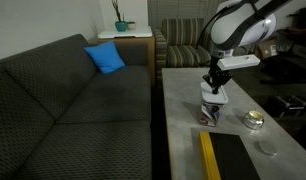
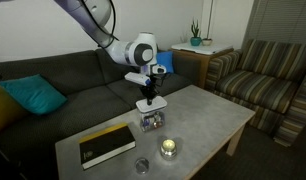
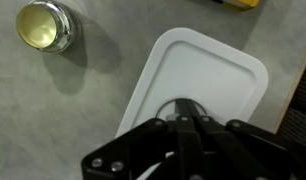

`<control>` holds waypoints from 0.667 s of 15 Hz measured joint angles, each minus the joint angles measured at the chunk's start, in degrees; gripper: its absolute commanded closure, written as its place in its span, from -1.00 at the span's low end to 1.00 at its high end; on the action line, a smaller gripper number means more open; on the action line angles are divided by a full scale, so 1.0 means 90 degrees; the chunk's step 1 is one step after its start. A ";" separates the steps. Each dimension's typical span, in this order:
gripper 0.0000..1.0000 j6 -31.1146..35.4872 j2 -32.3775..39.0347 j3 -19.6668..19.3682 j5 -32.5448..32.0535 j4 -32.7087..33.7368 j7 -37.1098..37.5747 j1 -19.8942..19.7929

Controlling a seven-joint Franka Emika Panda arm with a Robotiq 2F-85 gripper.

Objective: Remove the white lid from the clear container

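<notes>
The white lid [image 3: 205, 72] is a flat rounded rectangle with a raised rim and fills the middle of the wrist view. My gripper [image 3: 183, 112] has its fingers pressed together on the round grip in the lid's middle. In both exterior views the gripper [image 1: 215, 86] [image 2: 148, 92] points straight down and presses on the lid [image 1: 213, 98] [image 2: 151, 104], which sits on the clear container [image 1: 211, 114] [image 2: 151, 122]. The container stands on the grey table with dark red and coloured items showing through. The lid still touches the container's rim. In the wrist view the container is hidden under the lid.
A small round yellowish dish [image 1: 254, 119] [image 2: 169, 147] [image 3: 45, 25] sits near the container. A grey round disc [image 1: 266, 148] [image 2: 141, 165] and a black book with a yellow edge [image 1: 228, 156] [image 2: 105, 145] lie on the table [image 1: 183, 120]. Sofas flank the table.
</notes>
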 measured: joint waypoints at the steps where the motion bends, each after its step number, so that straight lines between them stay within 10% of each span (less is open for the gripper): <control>1: 1.00 -0.0030 0.0029 0.0000 0.0002 0.0053 0.0000 0.0000; 10: 1.00 -0.0655 0.0398 0.0012 0.0076 0.0804 -0.0012 -0.0018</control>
